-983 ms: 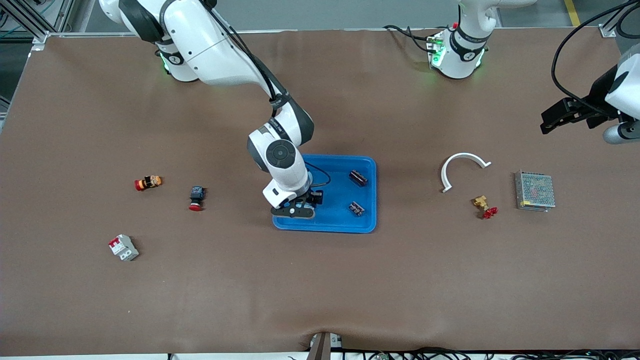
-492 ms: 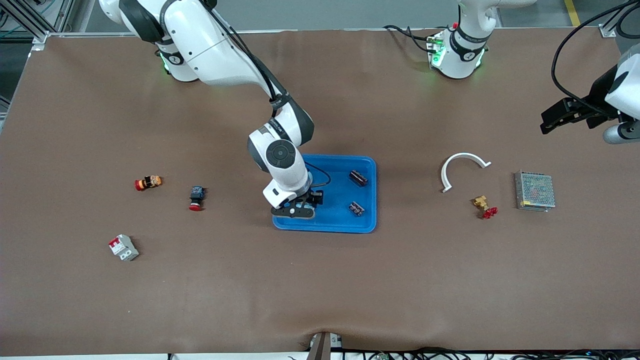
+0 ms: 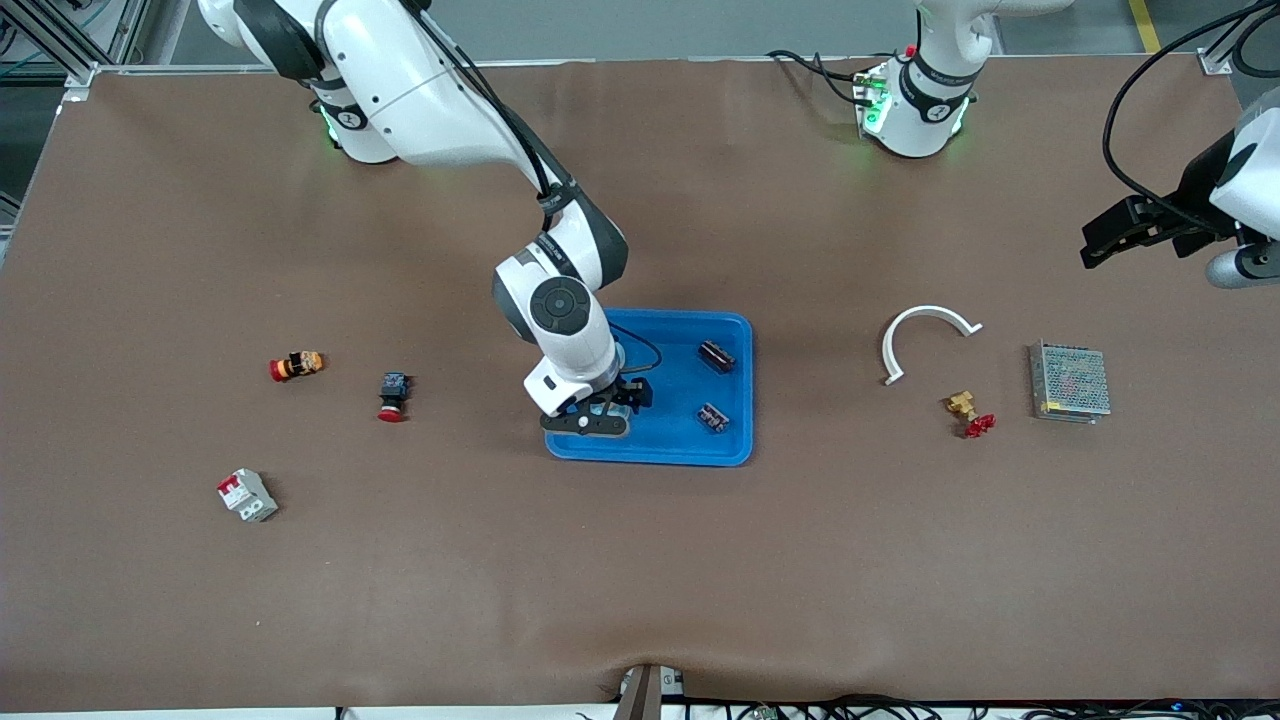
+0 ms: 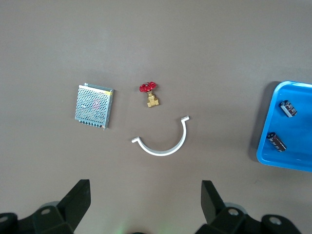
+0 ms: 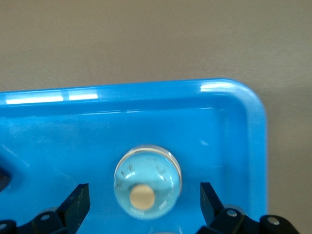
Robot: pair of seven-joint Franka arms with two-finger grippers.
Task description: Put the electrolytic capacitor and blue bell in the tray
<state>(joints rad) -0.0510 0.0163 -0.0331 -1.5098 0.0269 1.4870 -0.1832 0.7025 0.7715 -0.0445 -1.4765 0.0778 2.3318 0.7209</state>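
Note:
The bright-blue tray (image 3: 650, 458) lies mid-table. Two dark electrolytic capacitors (image 3: 716, 356) (image 3: 713, 417) lie in it, toward the left arm's end. My right gripper (image 3: 600, 415) is low over the tray's corner toward the right arm's end, nearer the front camera. In the right wrist view it (image 5: 142, 190) is open, and the pale blue bell (image 5: 147, 182) sits on the tray floor (image 5: 146, 126) between the fingers, touched by neither. My left gripper (image 3: 1105, 240) waits open and empty, high over the left arm's end of the table; it shows in its own view (image 4: 145, 184).
A white curved bracket (image 3: 925, 335), a brass valve with a red handle (image 3: 968, 412) and a metal mesh box (image 3: 1070, 382) lie toward the left arm's end. Two red-capped buttons (image 3: 393, 396) (image 3: 296, 366) and a breaker (image 3: 247, 495) lie toward the right arm's end.
My right gripper's fingers have spread a little wider over the tray corner. The left arm has not moved.

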